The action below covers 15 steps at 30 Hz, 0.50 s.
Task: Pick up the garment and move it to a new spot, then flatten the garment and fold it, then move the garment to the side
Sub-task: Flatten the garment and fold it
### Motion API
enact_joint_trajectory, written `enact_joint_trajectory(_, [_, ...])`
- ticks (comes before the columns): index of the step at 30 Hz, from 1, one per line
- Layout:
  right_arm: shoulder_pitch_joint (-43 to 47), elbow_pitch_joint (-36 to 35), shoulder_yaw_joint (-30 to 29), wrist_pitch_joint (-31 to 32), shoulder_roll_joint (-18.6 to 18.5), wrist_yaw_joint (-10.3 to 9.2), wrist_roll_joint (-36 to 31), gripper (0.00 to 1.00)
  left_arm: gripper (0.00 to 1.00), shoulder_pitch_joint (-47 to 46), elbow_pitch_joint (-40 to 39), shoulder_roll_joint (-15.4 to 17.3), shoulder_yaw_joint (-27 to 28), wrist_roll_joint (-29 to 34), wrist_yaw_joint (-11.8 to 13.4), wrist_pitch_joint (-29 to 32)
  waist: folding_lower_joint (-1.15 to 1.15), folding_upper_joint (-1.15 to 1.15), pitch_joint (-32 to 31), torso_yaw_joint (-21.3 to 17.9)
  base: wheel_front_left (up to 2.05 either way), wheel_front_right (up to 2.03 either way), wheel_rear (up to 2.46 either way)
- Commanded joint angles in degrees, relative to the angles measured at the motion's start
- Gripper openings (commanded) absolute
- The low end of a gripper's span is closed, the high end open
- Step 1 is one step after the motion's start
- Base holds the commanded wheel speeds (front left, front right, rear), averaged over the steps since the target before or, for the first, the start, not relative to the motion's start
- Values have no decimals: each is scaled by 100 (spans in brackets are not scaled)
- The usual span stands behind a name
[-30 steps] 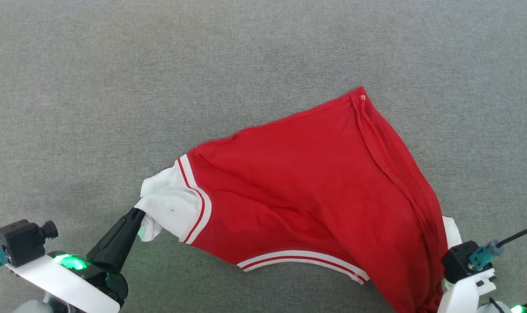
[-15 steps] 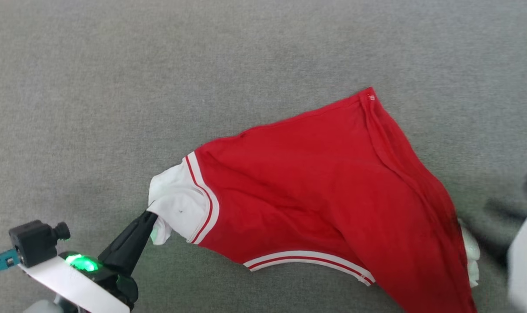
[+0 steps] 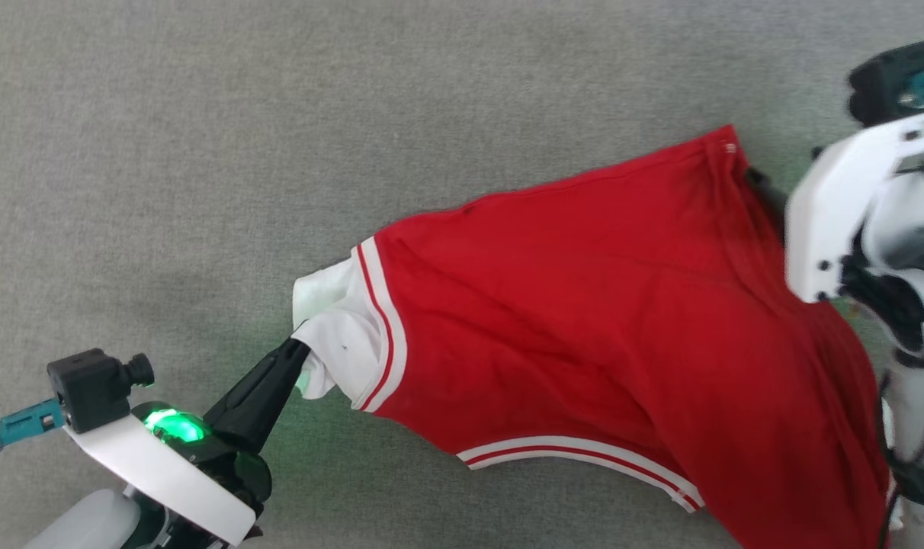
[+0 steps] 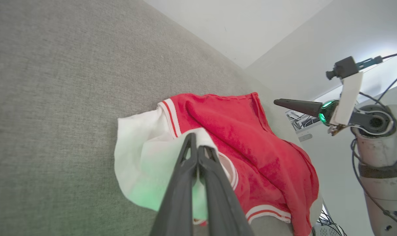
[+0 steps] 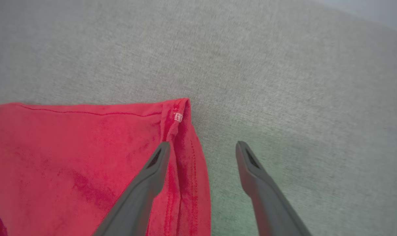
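**Left hand (image 3: 298,358) on sleeve, right hand (image 5: 201,147) wide at hem corner**

The garment (image 3: 584,320) lies on the grey tabletop (image 3: 203,152). Its red body is spread loosely, with shallow wrinkles, and is not flat. From the head view I see it slanting from mid-tabletop toward my right side. The striped neckline trim (image 3: 576,454) faces the near edge.

My left hand is closed on the white sleeve (image 3: 348,343). The left wrist view shows both fingers pressed together with the sleeve cloth bunched between and around their tips. The sleeve is pulled out to a point toward that hand.

My right hand stands wide and holds nothing. It is at the far hem corner (image 5: 179,111), the one with a small white tag. In the right wrist view one finger (image 5: 146,186) is over the red cloth just inside the side seam. The other finger (image 5: 260,186) is over bare tabletop beside the garment. I cannot tell whether either tip touches down.

In the left wrist view the garment's far end lies close to the tabletop's edge on the right-arm side.
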Motion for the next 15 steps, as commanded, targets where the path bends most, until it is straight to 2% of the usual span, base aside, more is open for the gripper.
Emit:
enact_joint_trajectory(1, [-166,553,161,-173,83,-3,-98,100,0,-147,7,-50,-33,-41,14,-1,0,0,141,124,0,0,0])
enact_joint_trajectory(9, [-347,1691,564,-375,135,-3,-124,100,0,-277,51,-102,-74,-93,14,-1,0,0,292,219,0,0,0])
enact_joint_trajectory(10, [-334,1792,619,-327,132,-3,-113,89,0,-286,60,-114,-81,-96,14,-2,0,0,287,219,0,0,0])
enact_joint_trajectory(11, [-328,1864,646,-324,127,-3,-97,47,0,-292,70,-124,-94,-96,14,-1,0,0,273,216,0,0,0])
enact_joint_trajectory(12, [-337,1909,613,-353,143,-3,-82,21,0,-292,86,-128,-103,-91,14,-1,0,0,255,208,0,0,0])
enact_joint_trajectory(13, [-337,1909,613,-353,143,-3,-82,21,0,-292,86,-128,-103,-91,14,-1,0,0,255,208,0,0,0])
enact_joint_trajectory(14, [-359,1937,559,-393,165,-3,-81,0,0,-296,103,-139,-113,-85,14,-1,0,0,224,198,0,0,0])
enact_joint_trajectory(15, [-389,1954,524,-442,165,-3,-84,0,0,-315,107,-131,-145,-46,14,-1,0,0,182,187,0,0,0])
